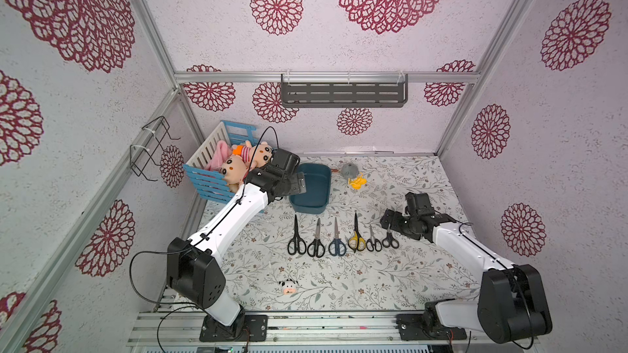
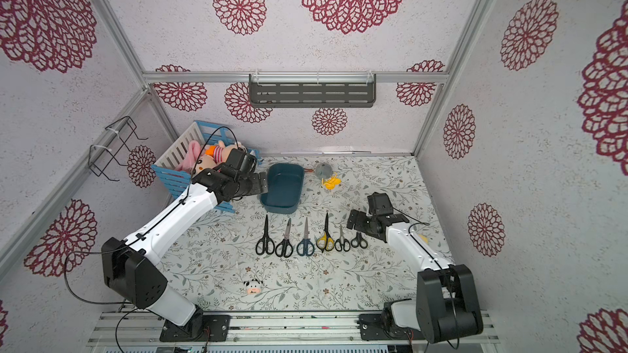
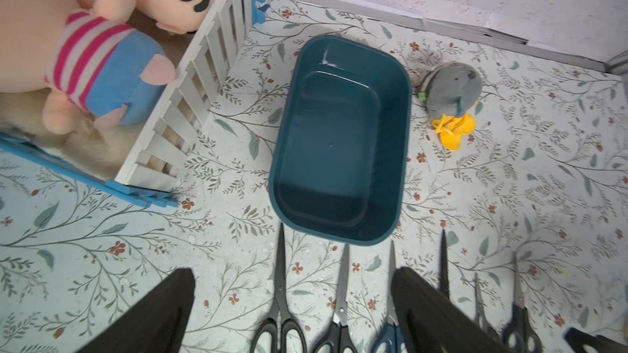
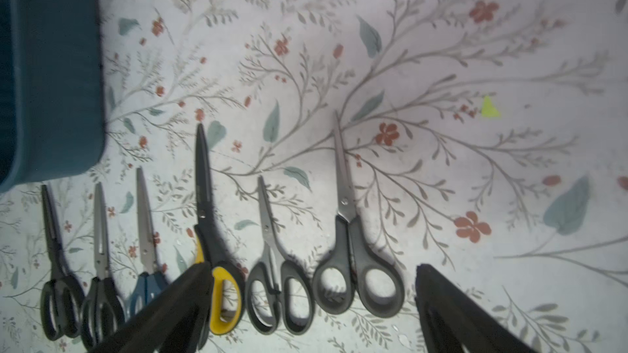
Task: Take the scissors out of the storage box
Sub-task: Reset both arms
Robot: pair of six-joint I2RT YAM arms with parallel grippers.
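The storage box (image 1: 316, 185) (image 3: 282, 137) is a dark teal tub at the back of the table, with nothing inside. Several scissors lie in a row in front of it, blades toward the box: black pairs (image 1: 296, 237) (image 1: 316, 242), a dark blue pair (image 1: 336, 241), a yellow-and-black pair (image 1: 356, 236) and two small pairs (image 1: 373, 241) (image 1: 389, 237). My left gripper (image 1: 300, 184) (image 3: 295, 271) hangs open at the box's left rim. Open too, my right gripper (image 1: 388, 220) (image 4: 312, 266) hovers over the two small pairs (image 4: 353, 259), holding nothing.
A blue-and-white slatted crate (image 1: 210, 178) with plush dolls stands left of the box, under my left arm. A grey plush (image 1: 350, 169) and a yellow toy (image 1: 356, 182) lie right of the box. A small cow toy (image 1: 288, 286) sits near the front edge.
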